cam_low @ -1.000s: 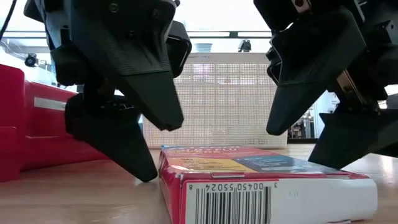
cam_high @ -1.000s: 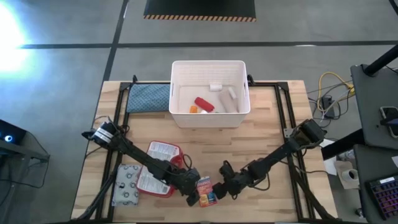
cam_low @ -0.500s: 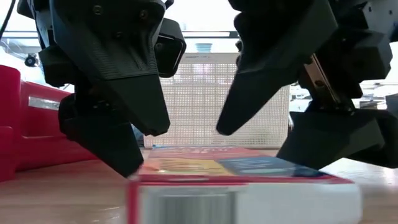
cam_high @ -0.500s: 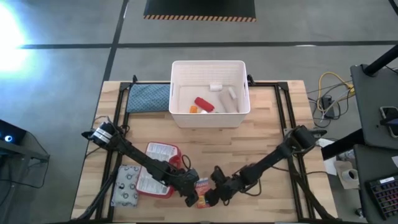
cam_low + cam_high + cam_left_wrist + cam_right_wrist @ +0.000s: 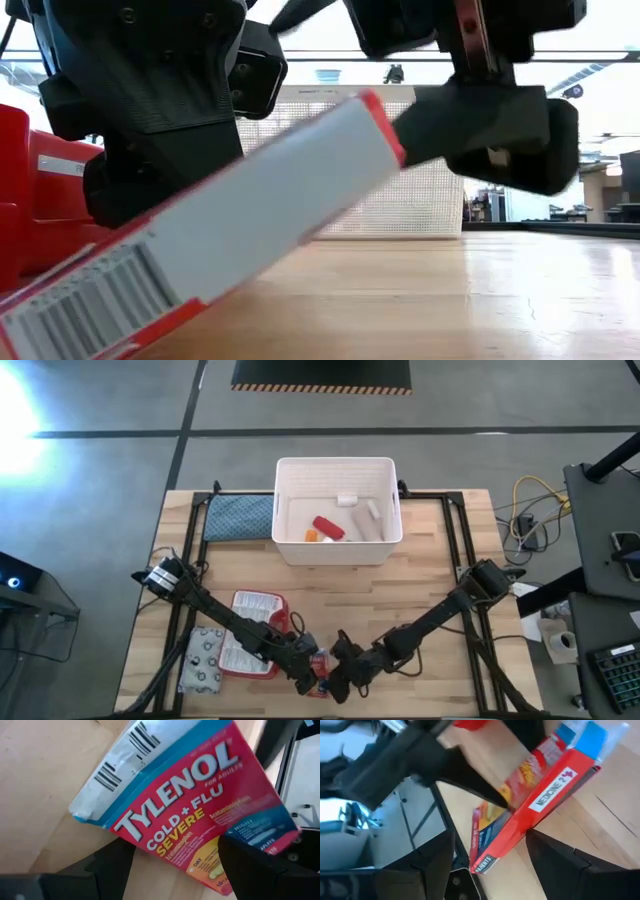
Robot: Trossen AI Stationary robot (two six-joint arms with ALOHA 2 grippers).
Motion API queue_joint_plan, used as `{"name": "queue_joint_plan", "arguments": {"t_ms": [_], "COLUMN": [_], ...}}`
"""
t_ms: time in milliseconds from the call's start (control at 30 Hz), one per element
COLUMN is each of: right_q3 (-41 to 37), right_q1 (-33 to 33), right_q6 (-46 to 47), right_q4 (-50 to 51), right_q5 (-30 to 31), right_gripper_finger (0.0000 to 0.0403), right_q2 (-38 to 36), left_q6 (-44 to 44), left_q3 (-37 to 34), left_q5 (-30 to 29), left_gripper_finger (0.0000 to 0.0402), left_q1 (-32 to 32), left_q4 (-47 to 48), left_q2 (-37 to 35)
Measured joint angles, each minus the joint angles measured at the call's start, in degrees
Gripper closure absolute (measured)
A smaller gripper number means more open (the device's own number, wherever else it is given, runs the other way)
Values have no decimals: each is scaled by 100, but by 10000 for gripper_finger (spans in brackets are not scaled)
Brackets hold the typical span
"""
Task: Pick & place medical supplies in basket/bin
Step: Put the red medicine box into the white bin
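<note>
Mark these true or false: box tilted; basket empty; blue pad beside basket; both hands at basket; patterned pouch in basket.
1. The box is tilted, one end raised. True.
2. The basket is empty. False: it holds a red item and some white pieces.
3. The blue cloth pad lies beside the basket. True.
4. Both hands are at the basket. False: left hand and right hand are at the box, near the table front edge.
5. The patterned pouch is in the basket. False: it lies on the table.
</note>
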State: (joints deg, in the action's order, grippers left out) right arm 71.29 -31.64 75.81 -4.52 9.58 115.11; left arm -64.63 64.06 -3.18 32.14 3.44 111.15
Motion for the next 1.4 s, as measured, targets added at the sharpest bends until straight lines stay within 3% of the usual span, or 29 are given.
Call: {"name": "queue_joint_plan", "arguments": {"t_ms": [567,733,867,1100,1400], "right_q3": [391,435,273,-172,-1110], "right_q1": [131,112,111,170,256], "right_q6": [-710,2,561,935,1243], "right_q4": [53,1391,2063,1640,-95], "right_q5": [316,564,-49,-342,-508], "right_gripper_finger": [166,167,167,167,167], "right_q2": [-18,-336,-358,-251,-264], "left_q6": [42,117,109,68,82], "left_q3": [82,-6,-19,47,67], "left_q5": [35,-2,-54,-247,-83], "left_gripper_finger": [133,133,133,133,133], "left_q1": [17,46,76,59,55], "left_q4": [218,157,137,-83,-345], "left_q2": [-213,-230,-234,-158,79]}}
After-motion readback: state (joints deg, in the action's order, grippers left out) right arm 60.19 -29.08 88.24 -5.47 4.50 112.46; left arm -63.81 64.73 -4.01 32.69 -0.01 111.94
